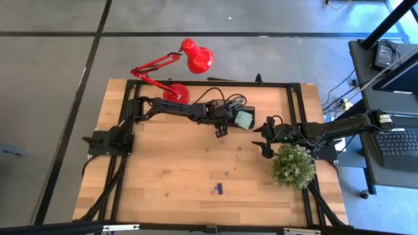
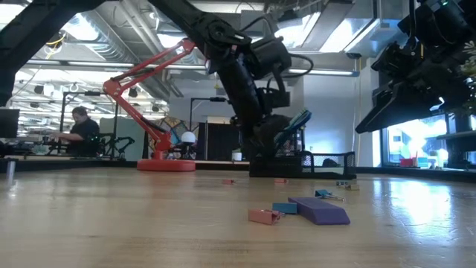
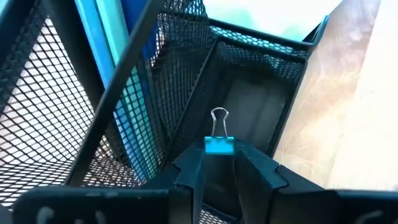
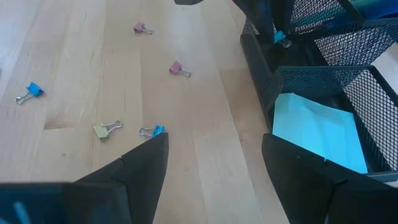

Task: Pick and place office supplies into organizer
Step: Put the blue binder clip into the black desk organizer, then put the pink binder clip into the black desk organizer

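Note:
The black mesh organizer [image 1: 236, 108] stands at the table's far middle, with a pale green sticky-note pad [image 1: 243, 119] in one compartment. The pad also shows in the right wrist view [image 4: 318, 132]. My left gripper [image 1: 221, 129] is shut on a small blue binder clip [image 3: 219, 145] over a low compartment of the organizer [image 3: 249, 118]. My right gripper [image 4: 214, 163] is open and empty. It hovers above the table just right of the organizer [image 4: 311, 87], beside the green plant [image 1: 292, 166]. Several loose binder clips [image 4: 107, 129] lie on the wood. My left gripper pinches the clip's blue body [image 3: 219, 147] between its two fingertips [image 3: 194, 165]. The clip's wire loop [image 3: 219, 117] sticks out ahead of the fingers. The fingers point down into the organizer, and the clip hangs clear above the compartment floor.
A red desk lamp [image 1: 189, 59] stands at the far edge, left of the organizer. Pink [image 4: 179, 68] and blue [image 4: 31, 91] clips lie on open wood. A purple piece [image 2: 320, 210] lies nearer the front edge. A person [image 2: 78, 130] sits in the room beyond.

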{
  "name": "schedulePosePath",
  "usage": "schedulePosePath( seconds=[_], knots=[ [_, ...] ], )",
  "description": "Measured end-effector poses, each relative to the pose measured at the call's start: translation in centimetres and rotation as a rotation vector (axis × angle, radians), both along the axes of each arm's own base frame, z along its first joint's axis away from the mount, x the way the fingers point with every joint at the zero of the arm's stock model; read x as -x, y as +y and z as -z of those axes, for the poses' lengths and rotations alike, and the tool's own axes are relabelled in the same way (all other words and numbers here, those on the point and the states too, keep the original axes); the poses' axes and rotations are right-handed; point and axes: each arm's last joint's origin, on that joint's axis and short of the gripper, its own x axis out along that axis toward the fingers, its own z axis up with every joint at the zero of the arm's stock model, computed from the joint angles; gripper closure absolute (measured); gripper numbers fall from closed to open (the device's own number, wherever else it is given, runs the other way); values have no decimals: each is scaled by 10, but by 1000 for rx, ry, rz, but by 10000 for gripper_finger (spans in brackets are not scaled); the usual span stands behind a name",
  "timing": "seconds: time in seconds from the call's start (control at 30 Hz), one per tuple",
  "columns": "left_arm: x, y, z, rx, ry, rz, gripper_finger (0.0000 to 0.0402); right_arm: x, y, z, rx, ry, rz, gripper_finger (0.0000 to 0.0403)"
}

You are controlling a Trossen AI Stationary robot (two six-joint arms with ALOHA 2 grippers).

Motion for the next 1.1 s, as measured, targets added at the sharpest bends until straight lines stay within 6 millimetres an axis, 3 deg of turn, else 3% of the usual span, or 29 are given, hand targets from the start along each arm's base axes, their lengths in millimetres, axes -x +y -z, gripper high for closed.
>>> schedulePosePath(
  seconds=[0.37, 0.53, 0.7, 0.83, 1.1],
  knots=[
    [1, -4, -7, 5, 43, 39, 283, 0, 0, 0, 0, 0, 0, 140],
    [5, -20, -32, 30, 104, 88, 277, 0, 0, 1, 1, 7, 0, 140],
    [14, -45, -50, 175, 161, 149, 276, 1, 0, 2, 1, 21, 1, 140],
    [22, -64, -51, 324, 195, 39, 276, 1, 0, 2, 3, 21, -1, 140],
    [25, -92, -49, 388, 173, -177, 276, 1, 0, 1, 40, 22, -27, 140]
  ],
)
